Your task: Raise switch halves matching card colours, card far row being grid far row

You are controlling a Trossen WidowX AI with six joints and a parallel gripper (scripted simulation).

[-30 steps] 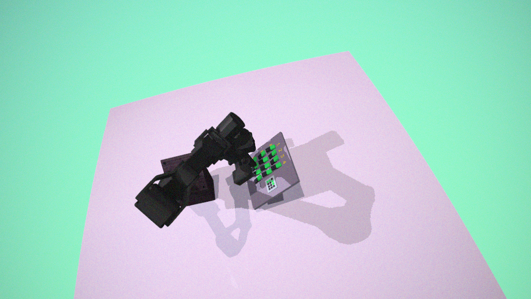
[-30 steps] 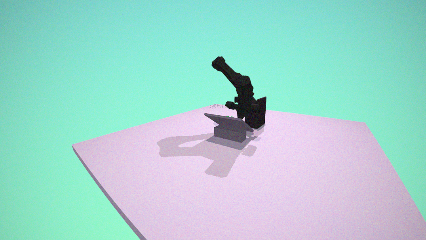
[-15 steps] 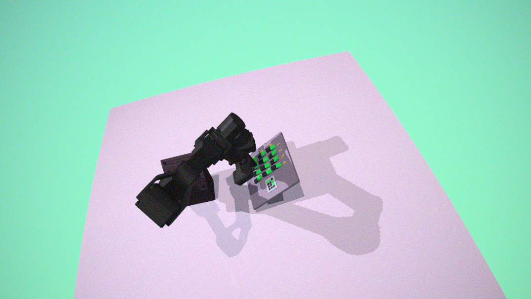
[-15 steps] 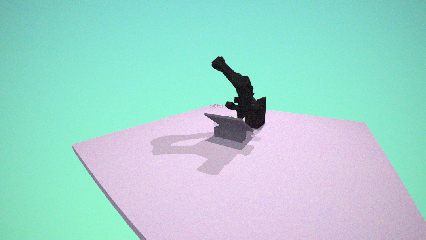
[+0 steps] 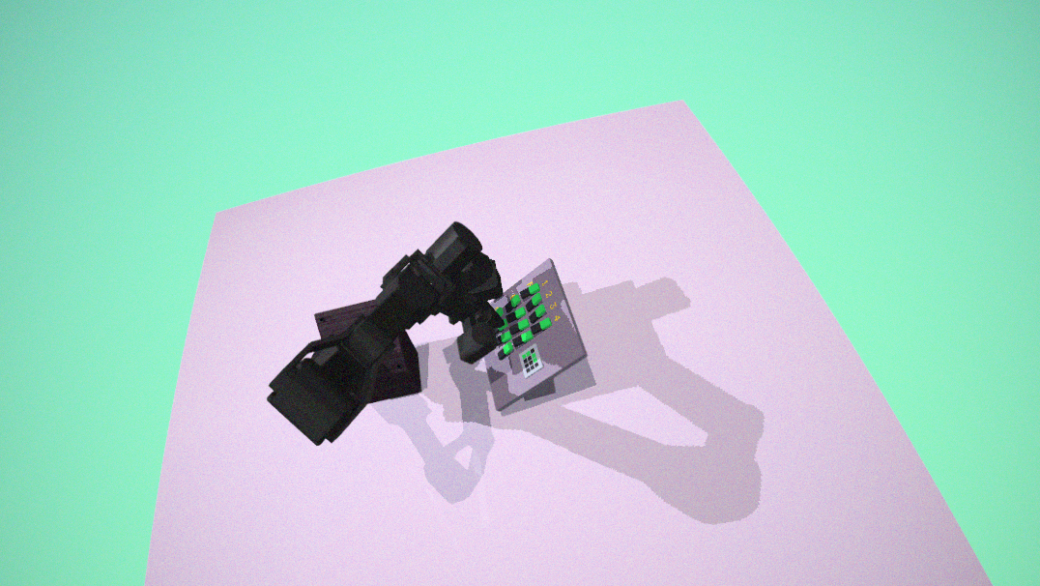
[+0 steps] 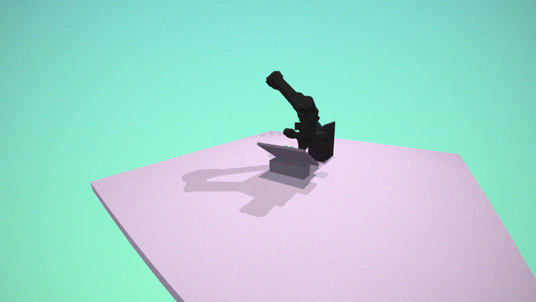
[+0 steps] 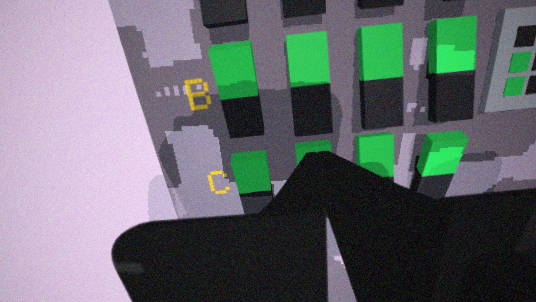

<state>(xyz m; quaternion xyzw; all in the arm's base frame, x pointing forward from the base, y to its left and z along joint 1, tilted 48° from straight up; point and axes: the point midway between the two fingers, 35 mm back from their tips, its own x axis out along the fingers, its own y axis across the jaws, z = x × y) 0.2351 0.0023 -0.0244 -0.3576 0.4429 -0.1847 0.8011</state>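
Observation:
The grey tilted panel (image 5: 565, 341) (image 6: 287, 153) (image 7: 272, 112) carries a grid of green and dark grey rocker switches. My gripper (image 7: 317, 162) is shut and empty, with its tips over the second row C switch (image 7: 312, 146), whose lower part they hide. Contact is not clear. The first row C switch (image 7: 251, 172), the third (image 7: 375, 150) and the fourth (image 7: 442, 152) show beside the fingers. Row B switches (image 7: 235, 70) (image 7: 307, 59) (image 7: 381, 52) (image 7: 452, 45) show both halves. Row A is mostly cut off at the top. The white-framed card (image 5: 531, 362) (image 7: 494, 97) is partly out of the wrist view.
The panel stands on a grey block (image 6: 288, 168) on the pale pink table (image 5: 727, 254) (image 6: 374, 225). The arm's dark base (image 5: 396, 367) (image 6: 322, 144) is close to the panel's near side. In the top view the black arm hides the panel's near left part. Arm shadows cross the panel.

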